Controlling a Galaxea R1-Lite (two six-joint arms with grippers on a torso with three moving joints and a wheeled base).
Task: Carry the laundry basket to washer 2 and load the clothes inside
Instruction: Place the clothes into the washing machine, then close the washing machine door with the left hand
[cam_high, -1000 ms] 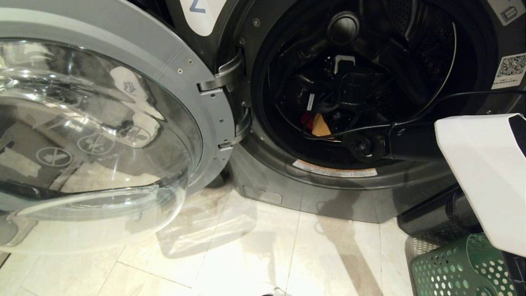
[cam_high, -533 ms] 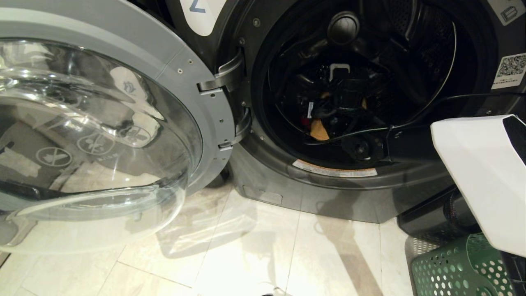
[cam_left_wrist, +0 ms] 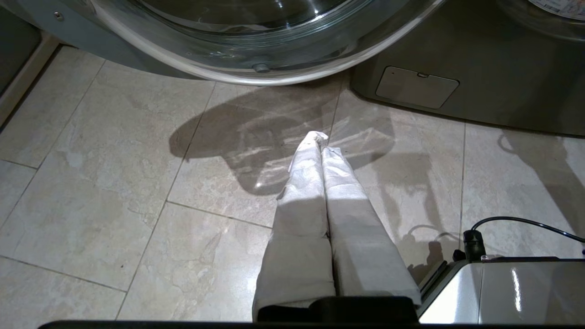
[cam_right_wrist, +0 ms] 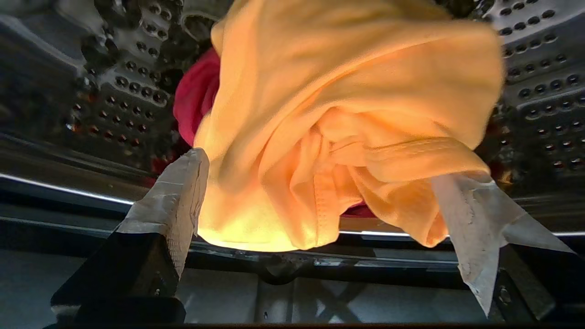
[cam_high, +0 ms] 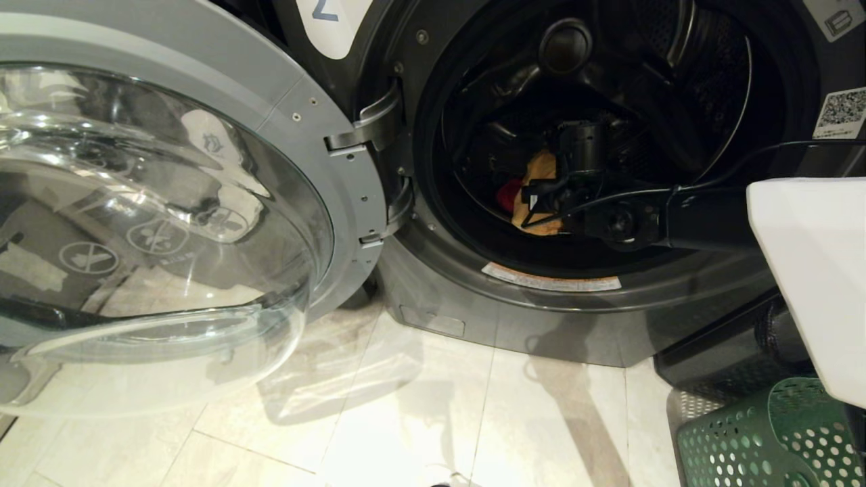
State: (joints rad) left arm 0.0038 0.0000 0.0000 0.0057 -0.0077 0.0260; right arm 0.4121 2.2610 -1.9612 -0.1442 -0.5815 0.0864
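Reaching through the round mouth of washer 2 (cam_high: 609, 297), the right gripper (cam_right_wrist: 320, 196) sits inside the drum with its fingers spread wide and released, one on each side of an orange garment (cam_right_wrist: 347, 119) that lies between them; whether either pad touches the cloth cannot be told. A red garment (cam_right_wrist: 194, 103) shows behind the orange one, against the perforated drum wall. The black forearm crosses the lower right of the opening, leaving free room above it and to the left within the dark rubber seal. The glass door (cam_high: 155, 223) stands swung fully open to the left, its grey rim hinged at the left edge of the opening and its bowl bulging out over the floor (cam_high: 406, 419).

Washer 2 is dark grey, with part of a white label bearing a blue numeral at the top edge and an orange-and-white sticker on the lower lip. The laundry basket (cam_high: 751, 439), dark green with round holes, stands on the floor at the lower right, just beside the machine's front.

The left gripper (cam_left_wrist: 320, 141) hangs clenched over pale stone tiles, near the door's lower edge.
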